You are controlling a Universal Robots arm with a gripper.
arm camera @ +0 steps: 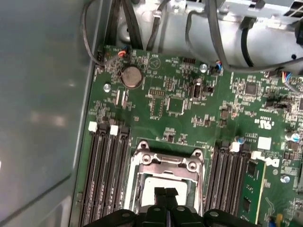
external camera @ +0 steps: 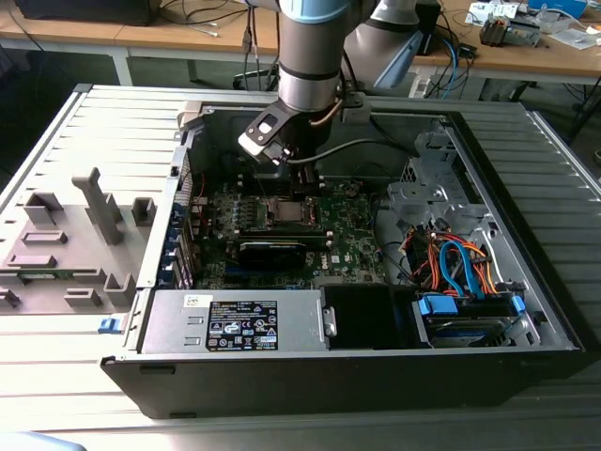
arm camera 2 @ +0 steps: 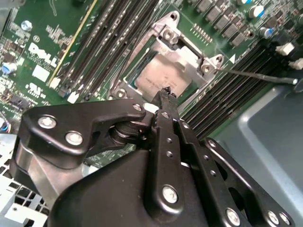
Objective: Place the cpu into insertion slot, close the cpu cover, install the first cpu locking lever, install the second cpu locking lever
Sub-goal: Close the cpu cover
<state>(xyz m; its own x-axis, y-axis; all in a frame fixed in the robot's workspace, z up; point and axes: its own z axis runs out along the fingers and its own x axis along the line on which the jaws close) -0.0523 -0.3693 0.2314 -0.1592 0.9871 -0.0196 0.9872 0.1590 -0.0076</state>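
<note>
Gripper (arm camera 2: 165, 93) fingers pressed together, nothing held. In the second wrist view its tip is at the edge of the cpu (arm camera 2: 158, 75); contact unclear. The cpu sits in the insertion slot (external camera: 282, 212), and the cpu cover (arm camera 2: 182, 45) looks lowered around it. A thin locking lever (arm camera 2: 258, 75) sticks out beside. Judgement: chip light, rigid, fragile; take by edges. Lever springy; press near its end.
</note>
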